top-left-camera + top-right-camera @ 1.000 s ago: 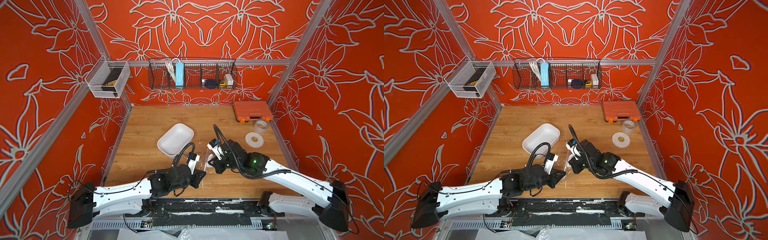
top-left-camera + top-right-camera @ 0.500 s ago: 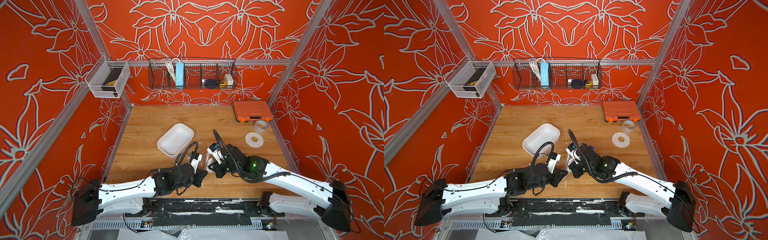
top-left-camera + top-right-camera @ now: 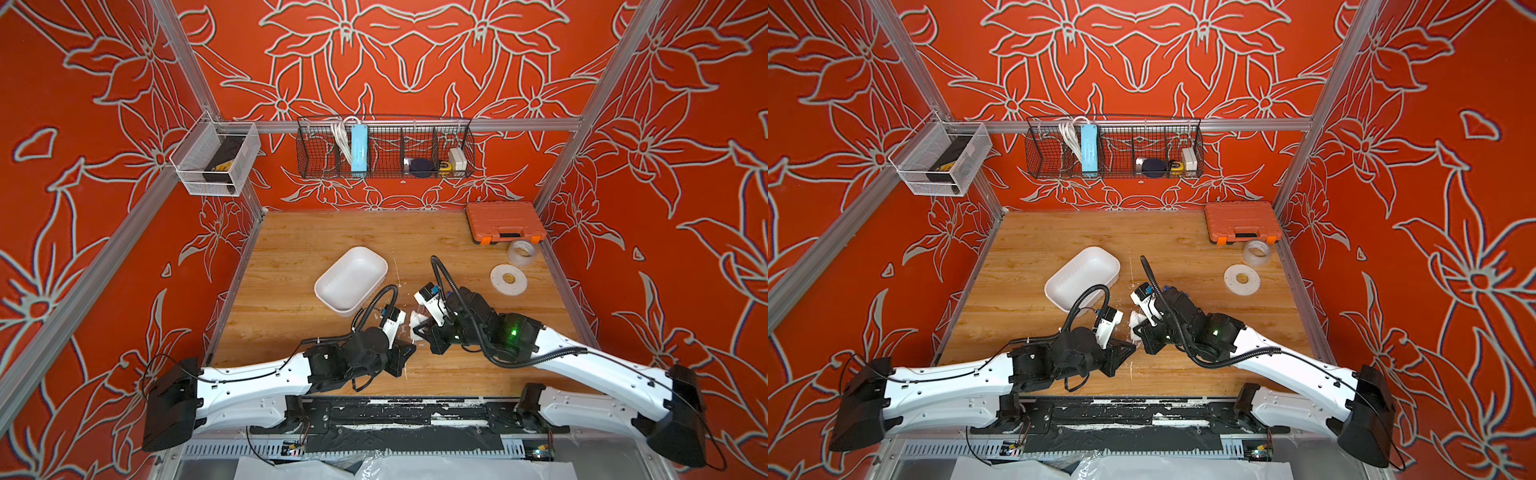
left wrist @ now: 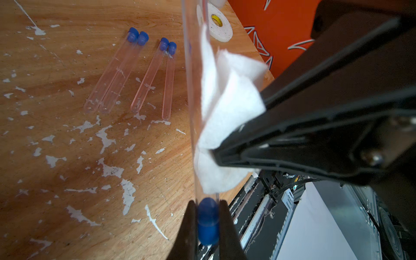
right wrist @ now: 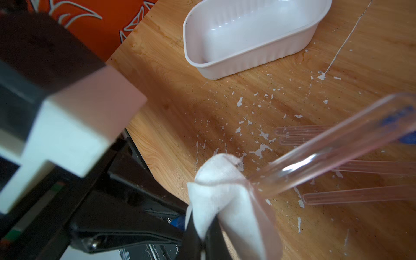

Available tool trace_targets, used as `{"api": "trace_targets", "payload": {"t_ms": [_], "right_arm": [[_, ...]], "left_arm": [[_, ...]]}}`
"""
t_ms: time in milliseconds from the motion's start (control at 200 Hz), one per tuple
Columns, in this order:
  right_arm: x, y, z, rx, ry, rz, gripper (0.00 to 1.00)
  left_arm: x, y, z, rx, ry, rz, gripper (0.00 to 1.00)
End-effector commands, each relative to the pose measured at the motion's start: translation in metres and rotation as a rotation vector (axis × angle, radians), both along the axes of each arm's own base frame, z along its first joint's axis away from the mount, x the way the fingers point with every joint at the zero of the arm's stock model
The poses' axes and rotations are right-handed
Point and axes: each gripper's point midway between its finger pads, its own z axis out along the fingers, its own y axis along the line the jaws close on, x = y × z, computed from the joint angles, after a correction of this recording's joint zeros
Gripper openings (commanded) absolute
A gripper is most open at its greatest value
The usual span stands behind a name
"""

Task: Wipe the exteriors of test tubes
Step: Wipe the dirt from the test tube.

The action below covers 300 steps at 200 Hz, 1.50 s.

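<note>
My left gripper (image 4: pixel 208 225) is shut on the blue cap (image 4: pixel 208 216) of one clear test tube (image 4: pixel 191 90), which sticks out from it above the table. My right gripper (image 5: pixel 203 236) is shut on a crumpled white tissue (image 5: pixel 220 191), and the tissue lies folded against the held tube (image 5: pixel 326 155) near its capped end. Several more blue-capped test tubes (image 4: pixel 119 74) lie side by side on the wood. In both top views the two grippers meet tip to tip at the front middle, with the tissue (image 3: pixel 417 322) (image 3: pixel 1136 326) between them.
A white plastic tray (image 3: pixel 328 297) sits just behind the left gripper. An orange case (image 3: pixel 505 222) and two tape rolls (image 3: pixel 521 251) (image 3: pixel 508 279) are at the back right. A wire basket (image 3: pixel 384 147) hangs on the back wall, a mesh box (image 3: pixel 216 158) on the left wall.
The right gripper with the tissue has slid a little along the tube toward the left gripper and the table's front. The left gripper keeps its hold and has barely moved.
</note>
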Motion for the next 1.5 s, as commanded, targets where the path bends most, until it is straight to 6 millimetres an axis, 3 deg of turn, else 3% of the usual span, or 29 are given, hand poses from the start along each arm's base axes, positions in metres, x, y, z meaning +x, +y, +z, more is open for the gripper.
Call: {"api": "trace_targets", "payload": {"t_ms": [0, 390, 761, 1241, 1496], "right_arm": [[-0.001, -0.002, -0.006, -0.005, 0.003, -0.014, 0.0], [0.003, -0.013, -0.005, -0.029, -0.025, -0.042, 0.0], [0.002, -0.024, 0.006, -0.019, -0.041, -0.063, 0.0], [-0.003, -0.03, -0.012, -0.029, -0.011, -0.072, 0.0], [0.007, -0.02, -0.018, -0.025, -0.019, -0.072, 0.0]], "left_arm": [[-0.002, 0.0, 0.029, -0.079, -0.028, -0.01, 0.08], [-0.015, -0.006, 0.04, -0.173, 0.007, -0.068, 0.08], [-0.007, 0.006, 0.037, -0.119, -0.026, -0.01, 0.08], [-0.001, 0.006, 0.028, -0.086, -0.028, 0.015, 0.08], [-0.008, -0.007, 0.034, -0.131, -0.005, -0.041, 0.08]]}}
